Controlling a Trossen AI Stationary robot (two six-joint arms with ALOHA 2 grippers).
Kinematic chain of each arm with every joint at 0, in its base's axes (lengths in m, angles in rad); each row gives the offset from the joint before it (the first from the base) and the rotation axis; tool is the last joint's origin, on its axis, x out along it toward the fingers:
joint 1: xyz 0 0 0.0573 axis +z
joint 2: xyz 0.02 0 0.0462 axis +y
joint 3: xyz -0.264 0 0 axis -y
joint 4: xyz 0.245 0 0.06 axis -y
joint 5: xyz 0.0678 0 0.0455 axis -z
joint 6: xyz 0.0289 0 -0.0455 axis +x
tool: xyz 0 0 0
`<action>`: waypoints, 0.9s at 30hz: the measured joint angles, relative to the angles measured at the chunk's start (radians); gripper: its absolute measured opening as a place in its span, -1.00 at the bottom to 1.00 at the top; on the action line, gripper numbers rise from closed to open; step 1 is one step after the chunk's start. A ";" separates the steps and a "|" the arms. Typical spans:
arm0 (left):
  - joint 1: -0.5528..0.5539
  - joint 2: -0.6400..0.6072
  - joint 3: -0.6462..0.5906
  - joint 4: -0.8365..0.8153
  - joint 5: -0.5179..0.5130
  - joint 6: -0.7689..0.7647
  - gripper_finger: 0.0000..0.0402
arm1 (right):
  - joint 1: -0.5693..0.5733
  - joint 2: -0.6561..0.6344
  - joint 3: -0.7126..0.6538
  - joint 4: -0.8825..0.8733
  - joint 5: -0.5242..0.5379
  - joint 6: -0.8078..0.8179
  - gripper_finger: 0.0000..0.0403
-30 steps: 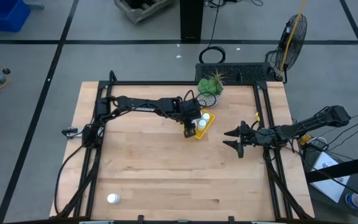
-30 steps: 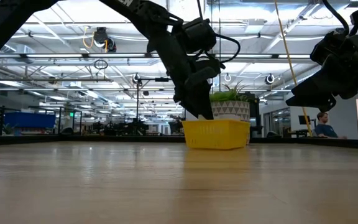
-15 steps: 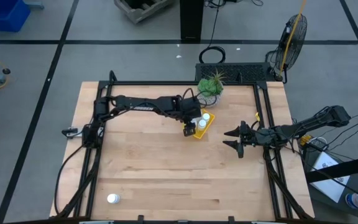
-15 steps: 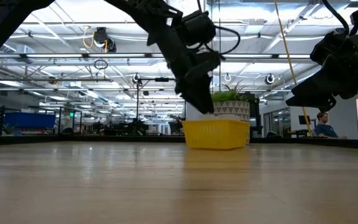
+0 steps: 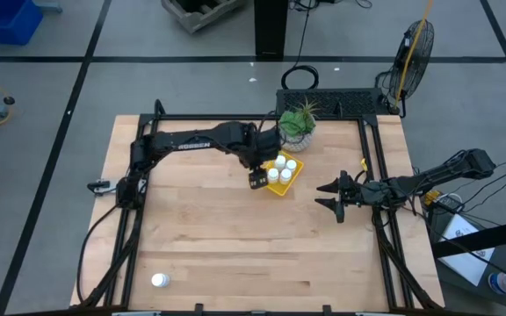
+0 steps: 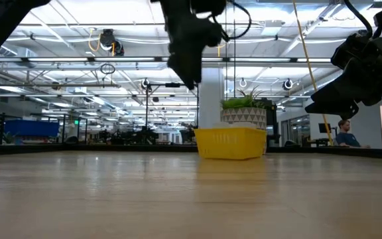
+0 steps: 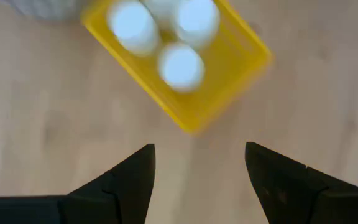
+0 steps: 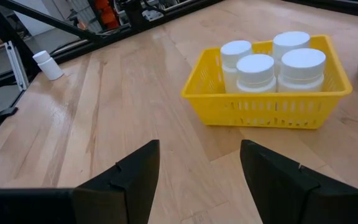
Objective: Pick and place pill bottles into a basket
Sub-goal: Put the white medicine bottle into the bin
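From the high view I see the yellow basket (image 5: 281, 175) near the far middle of the wooden table (image 5: 209, 246), set at an angle, just in front of a potted spiky plant (image 5: 299, 123). White-capped pill bottles (image 5: 279, 169) stand packed inside it. The left end effector (image 5: 258, 181) hangs at the basket's left edge, above the table. The right end effector (image 5: 328, 196) waits well to the right of the basket, fingers apart. One more pill bottle (image 5: 159, 281) sits alone near the table's front left corner, well apart from everything else.

From the low view the basket (image 6: 230, 143) is a shallow bright yellow tray with a slotted wall, resting flat on the table, the plant's pale patterned pot (image 6: 244, 117) right behind it. The left arm hangs above and to the left of it; I cannot make out its fingers here.

In the left wrist view I look straight down between two spread dark fingers (image 7: 132, 177), holding nothing. The basket (image 7: 211, 99) lies beyond them, with three white round caps (image 7: 180, 66) showing inside.

In the right wrist view the fingers (image 8: 135, 171) stand apart and empty. The basket (image 8: 261, 107) holds four white cylindrical bottles (image 8: 255, 73) with flat ribbed caps, upright and touching each other. The lone bottle (image 8: 46, 65) stands far off near the table's edge.
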 joint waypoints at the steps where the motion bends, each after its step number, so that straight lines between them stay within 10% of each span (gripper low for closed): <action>1: -0.017 -0.011 -0.003 -0.015 0.002 -0.013 0.26 | 0.000 0.000 0.000 0.000 0.000 0.000 0.07; 16: -0.340 -0.279 -0.035 -0.041 -0.221 -0.218 0.26 | 0.000 0.000 0.000 0.000 0.000 0.000 0.07; 27: -0.621 -0.747 -0.609 0.122 -0.315 -0.502 0.26 | 0.000 0.000 0.000 0.000 0.000 0.000 0.07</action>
